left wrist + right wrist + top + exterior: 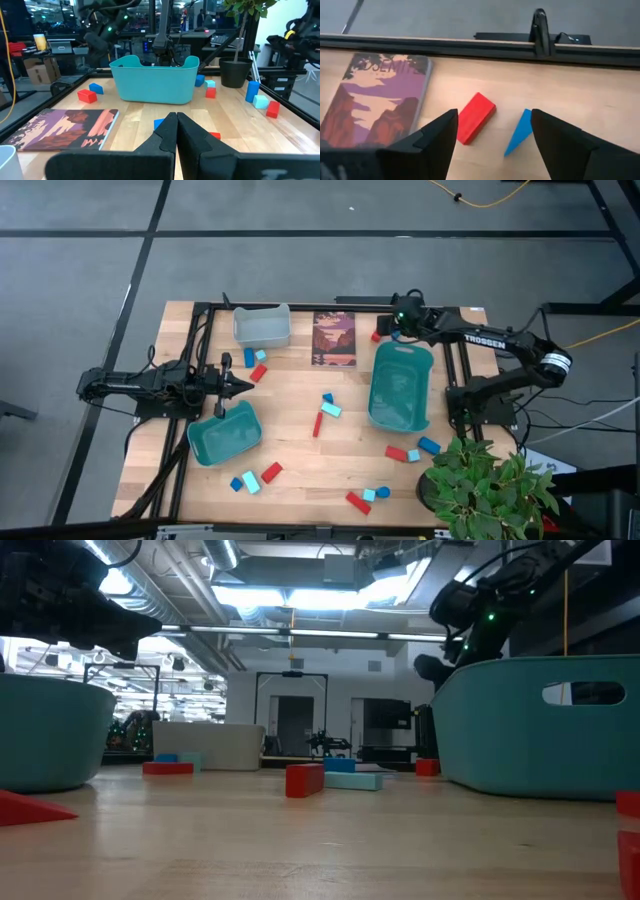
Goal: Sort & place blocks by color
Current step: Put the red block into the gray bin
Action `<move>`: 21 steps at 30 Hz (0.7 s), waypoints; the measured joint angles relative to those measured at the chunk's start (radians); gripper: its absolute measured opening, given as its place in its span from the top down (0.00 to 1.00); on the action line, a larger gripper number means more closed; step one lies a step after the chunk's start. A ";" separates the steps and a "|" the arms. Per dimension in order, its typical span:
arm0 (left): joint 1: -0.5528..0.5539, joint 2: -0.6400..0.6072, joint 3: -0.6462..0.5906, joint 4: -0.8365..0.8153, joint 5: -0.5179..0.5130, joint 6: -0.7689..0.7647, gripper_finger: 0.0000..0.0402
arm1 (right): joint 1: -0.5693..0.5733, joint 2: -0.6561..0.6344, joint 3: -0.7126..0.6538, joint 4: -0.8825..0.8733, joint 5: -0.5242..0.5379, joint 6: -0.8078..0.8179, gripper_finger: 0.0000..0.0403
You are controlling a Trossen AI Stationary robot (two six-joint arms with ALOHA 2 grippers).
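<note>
Overhead, blocks (327, 409) scatter across the wooden table (300, 470), seemingly unsorted.

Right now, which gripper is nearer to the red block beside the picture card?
The right. The right gripper hovers open directly above the red block, near the table's far edge. The left gripper is shut, far off, over the small teal bin.

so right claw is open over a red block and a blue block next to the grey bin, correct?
Not the grey bin. The open right claw hangs over the red block and blue block beside the picture card, as the right wrist view shows; the grey bin sits beyond the card.
</note>
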 joint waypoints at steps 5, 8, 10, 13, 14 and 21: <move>0.000 0.000 0.000 0.000 0.000 0.000 1.00 | 0.000 0.049 0.000 0.068 -0.046 0.047 0.37; 0.000 0.000 0.000 0.000 0.000 0.000 1.00 | 0.000 0.083 0.000 0.079 -0.063 0.117 0.37; 0.000 0.000 0.000 0.000 0.000 0.000 1.00 | 0.000 0.103 0.000 0.097 -0.064 0.151 0.37; 0.000 0.000 0.000 0.000 0.000 0.000 1.00 | -0.003 0.129 0.000 0.139 -0.083 0.194 0.37; 0.000 0.000 0.000 0.000 0.000 0.000 1.00 | -0.006 0.138 0.001 0.145 -0.092 0.205 0.37; 0.000 0.000 0.000 0.000 0.000 0.000 1.00 | -0.047 0.233 0.116 0.023 -0.127 0.203 0.37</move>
